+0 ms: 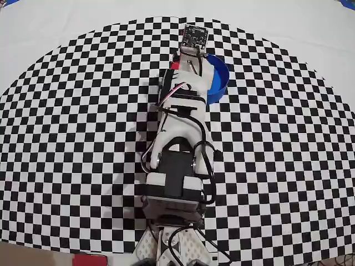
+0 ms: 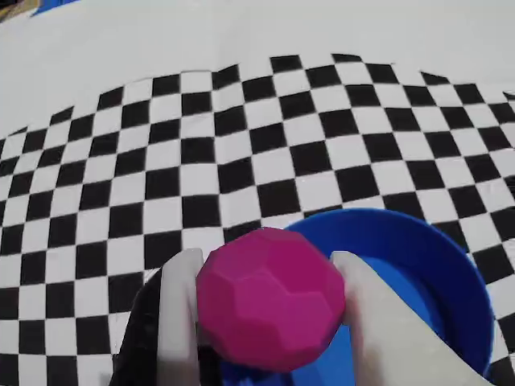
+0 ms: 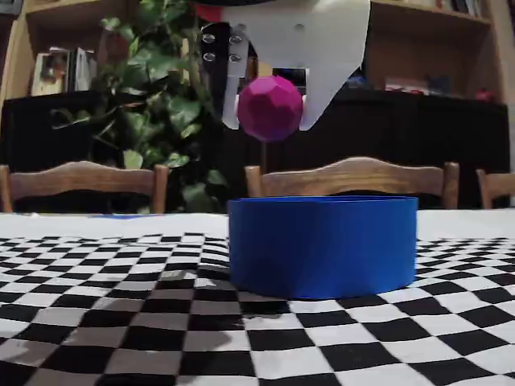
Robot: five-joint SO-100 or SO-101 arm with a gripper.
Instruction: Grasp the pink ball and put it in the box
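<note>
The pink ball is a faceted magenta sphere clamped between my two white fingers. My gripper is shut on it. In the fixed view the pink ball hangs in the air above the left part of the box, a round blue container standing on the checkered cloth. From the wrist, the box lies below and to the right of the ball. In the overhead view my arm covers most of the box, and the ball is hidden there.
A black-and-white checkered cloth covers the table, with plain white cloth beyond it. Wooden chair backs, a plant and dark shelving stand behind the table in the fixed view.
</note>
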